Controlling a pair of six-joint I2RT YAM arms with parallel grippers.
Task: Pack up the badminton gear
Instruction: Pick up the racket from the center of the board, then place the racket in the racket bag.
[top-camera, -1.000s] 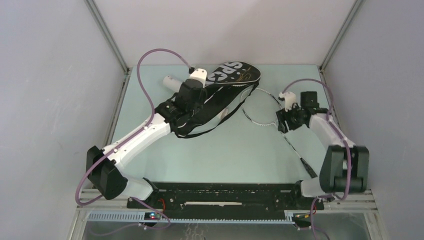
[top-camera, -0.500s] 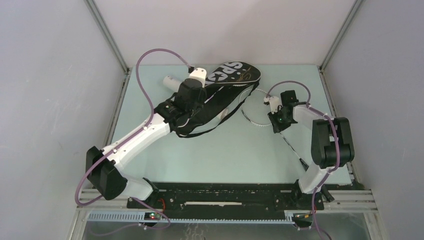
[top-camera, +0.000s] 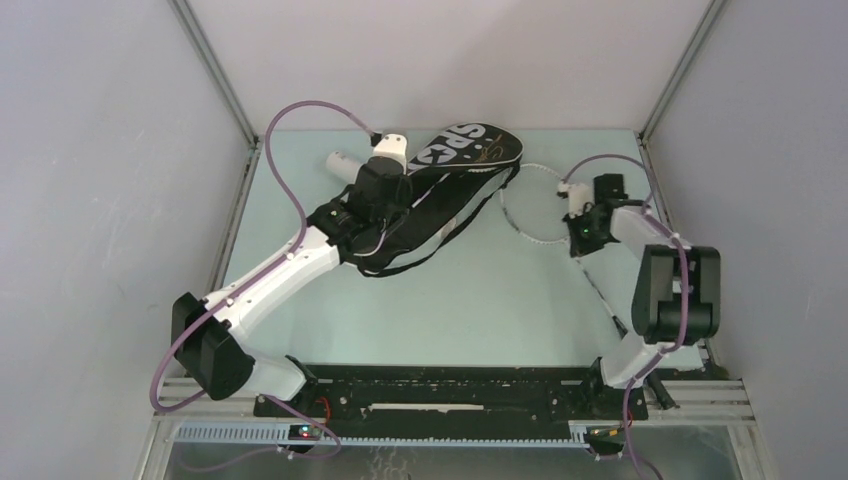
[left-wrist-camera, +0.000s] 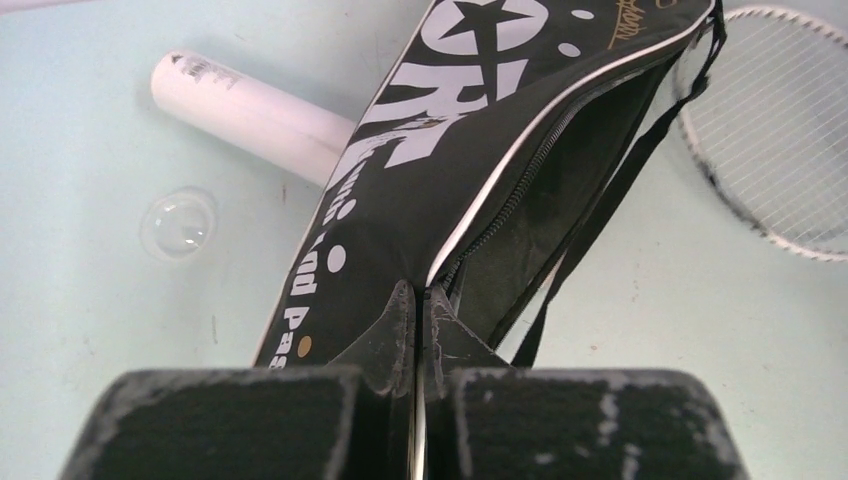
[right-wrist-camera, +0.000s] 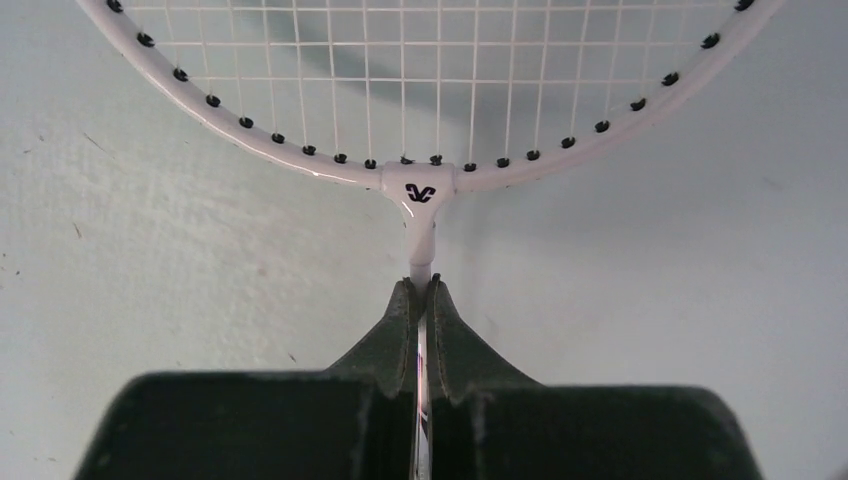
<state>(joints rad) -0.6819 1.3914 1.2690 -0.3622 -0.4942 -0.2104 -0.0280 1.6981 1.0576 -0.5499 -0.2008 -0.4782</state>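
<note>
My right gripper (right-wrist-camera: 420, 290) is clamped tight on the thin shaft of a racquet (right-wrist-camera: 420, 192). The fingers (right-wrist-camera: 385, 340) meet just below the white throat piece where the shaft joins the head. Past them the strung hoop fans out over the pale green table (top-camera: 450, 310). From above, the racquet runs diagonally on the right side of the table. Its black handle points toward the near edge and its head toward the middle of the far side.

My left gripper (left-wrist-camera: 415, 300) is pinched shut on the black bag (left-wrist-camera: 420, 150), gripping the fabric at the near end of its zip. From there the zip gapes open along the bag's right side, showing the dark inside, and a black strap (left-wrist-camera: 610, 190) trails from that side down onto the table. The bag stretches away toward the far edge, its white lettering facing up. The racquet's head lies just beside the bag's open side and outside it.

To the left of the bag, a small clear dome-shaped lid (left-wrist-camera: 178, 222) sits on the table. Farther back, a white tube (left-wrist-camera: 250, 105) lies on its side, its inner end hidden under the bag.
</note>
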